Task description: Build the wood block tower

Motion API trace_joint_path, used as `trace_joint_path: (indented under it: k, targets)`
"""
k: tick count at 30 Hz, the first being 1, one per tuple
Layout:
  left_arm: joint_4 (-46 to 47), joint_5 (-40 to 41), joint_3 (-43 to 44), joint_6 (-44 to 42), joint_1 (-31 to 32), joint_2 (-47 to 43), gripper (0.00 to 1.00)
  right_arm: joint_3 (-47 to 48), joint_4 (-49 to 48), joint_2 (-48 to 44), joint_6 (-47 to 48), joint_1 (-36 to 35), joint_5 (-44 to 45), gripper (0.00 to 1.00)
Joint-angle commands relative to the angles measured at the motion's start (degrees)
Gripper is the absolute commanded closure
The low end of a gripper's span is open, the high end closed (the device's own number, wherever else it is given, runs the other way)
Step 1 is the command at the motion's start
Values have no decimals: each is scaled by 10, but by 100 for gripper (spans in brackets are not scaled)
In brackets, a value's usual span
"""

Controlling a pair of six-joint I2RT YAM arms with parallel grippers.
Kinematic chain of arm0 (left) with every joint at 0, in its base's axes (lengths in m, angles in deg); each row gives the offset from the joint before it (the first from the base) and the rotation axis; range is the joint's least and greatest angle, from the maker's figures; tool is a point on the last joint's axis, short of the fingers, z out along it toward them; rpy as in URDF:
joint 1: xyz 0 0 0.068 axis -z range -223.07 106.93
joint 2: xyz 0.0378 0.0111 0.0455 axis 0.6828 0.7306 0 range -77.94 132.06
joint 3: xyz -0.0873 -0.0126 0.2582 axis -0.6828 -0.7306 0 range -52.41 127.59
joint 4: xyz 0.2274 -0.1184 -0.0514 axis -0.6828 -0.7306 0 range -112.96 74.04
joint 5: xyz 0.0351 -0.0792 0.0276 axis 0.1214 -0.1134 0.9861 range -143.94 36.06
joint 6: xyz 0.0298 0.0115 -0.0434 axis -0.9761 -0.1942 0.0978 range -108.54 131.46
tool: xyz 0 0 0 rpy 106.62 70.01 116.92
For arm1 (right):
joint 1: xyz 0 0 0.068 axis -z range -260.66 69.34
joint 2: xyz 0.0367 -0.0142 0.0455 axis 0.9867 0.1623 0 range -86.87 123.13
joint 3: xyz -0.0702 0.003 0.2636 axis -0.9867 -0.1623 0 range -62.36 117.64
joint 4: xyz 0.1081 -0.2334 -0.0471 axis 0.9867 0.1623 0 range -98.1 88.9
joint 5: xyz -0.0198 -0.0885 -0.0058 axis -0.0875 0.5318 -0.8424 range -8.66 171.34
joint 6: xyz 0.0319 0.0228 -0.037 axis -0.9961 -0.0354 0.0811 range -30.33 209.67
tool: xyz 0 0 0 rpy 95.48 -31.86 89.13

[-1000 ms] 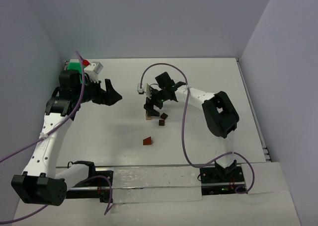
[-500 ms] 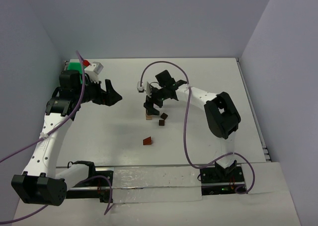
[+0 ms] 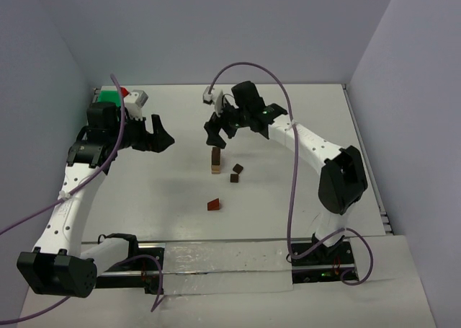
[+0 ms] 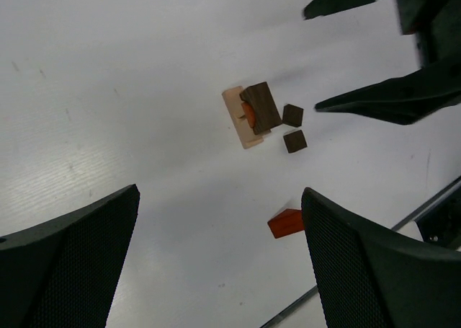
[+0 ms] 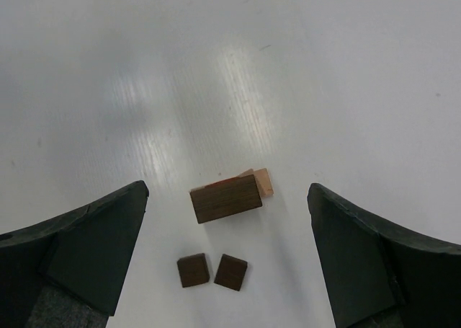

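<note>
Your right gripper (image 3: pixel 218 132) hangs wide open above the tower (image 3: pixel 215 161) (three blocks stacked), so reaching down for the cubes (image 3: pixel 235 173) beside it could topple it.

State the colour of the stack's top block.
The top block is dark brown, clearest in the right wrist view.

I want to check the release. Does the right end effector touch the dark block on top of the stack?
Apart. The right wrist view shows bare table between the dark block and the open right end effector on both sides.
</note>
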Motion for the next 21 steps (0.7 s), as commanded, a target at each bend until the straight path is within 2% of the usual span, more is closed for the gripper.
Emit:
trace_joint_path:
  k: [1,3,5,8,10,12,21]
  targets:
    - [25,98,9,18,-5,4,1,41,-25,-52,-250,-10,192,0]
    - [30,129,10,29,-5,2,1,71,23,-43,-327,-18,302,2]
    - [37,146,11,39,-8,0,1,134,108,-10,-377,-26,362,5]
    - [39,147,10,45,-11,-4,1,211,209,47,-413,-26,349,8]
    - [41,147,6,47,-14,-8,1,198,205,49,-432,-32,347,8]
    - [41,149,2,45,-16,-16,1,188,202,50,-443,-38,352,0]
    - [42,163,-13,36,-20,-38,1,181,223,117,-528,-65,365,0]
